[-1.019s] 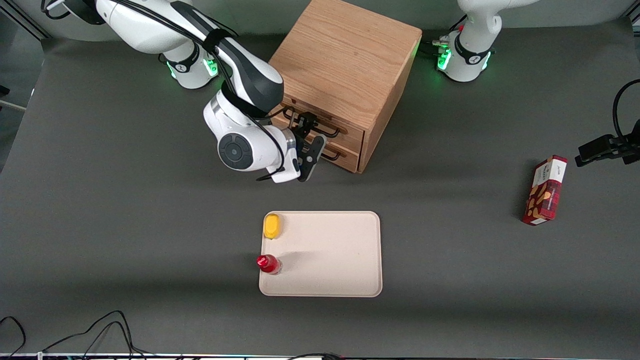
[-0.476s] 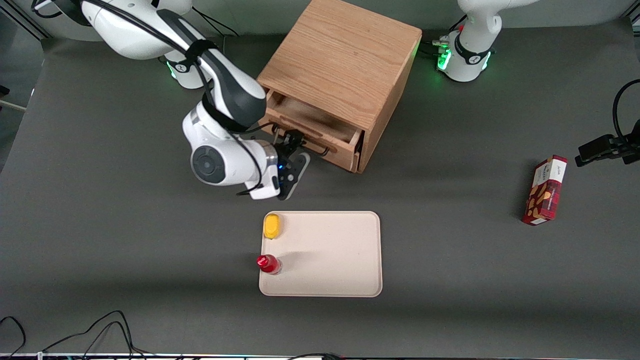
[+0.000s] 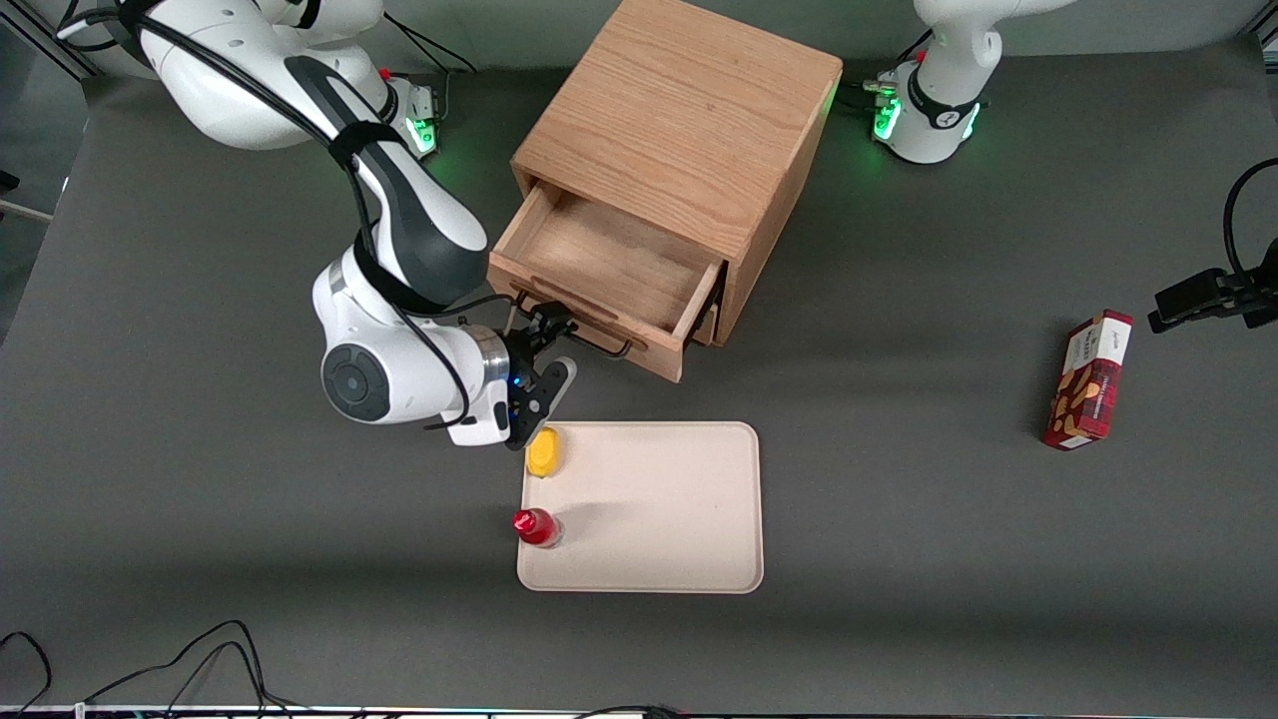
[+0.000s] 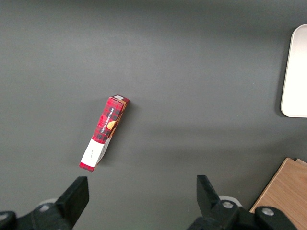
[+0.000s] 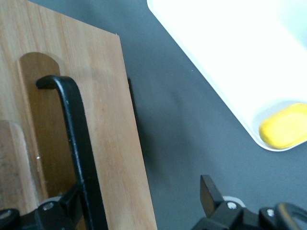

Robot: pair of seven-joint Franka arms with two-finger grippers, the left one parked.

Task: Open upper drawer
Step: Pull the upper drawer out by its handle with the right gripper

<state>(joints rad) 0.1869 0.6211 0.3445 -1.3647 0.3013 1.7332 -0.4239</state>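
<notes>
The oak cabinet (image 3: 689, 110) stands at the back middle of the table. Its upper drawer (image 3: 599, 265) is pulled well out, and its shallow wooden box shows nothing inside. The thin black wire handle (image 3: 577, 338) runs along the drawer's front. My right gripper (image 3: 549, 355) is right in front of the drawer, at the handle. In the right wrist view the gripper (image 5: 139, 191) is open. One finger (image 5: 72, 203) is hooked at the black handle (image 5: 76, 139) and the other finger (image 5: 208, 191) is out over the grey table. The lower drawer is hidden under the upper one.
A cream tray (image 3: 659, 509) lies nearer the front camera than the cabinet, with a yellow object (image 3: 543, 451) just beneath my gripper and a red-capped bottle (image 3: 536, 526) at its edge. A red box (image 3: 1088, 379) lies toward the parked arm's end, also seen in the left wrist view (image 4: 104, 132).
The upper drawer went from closed to well pulled out. My gripper moved toward the front camera with the handle, ending just above the tray's yellow object.
</notes>
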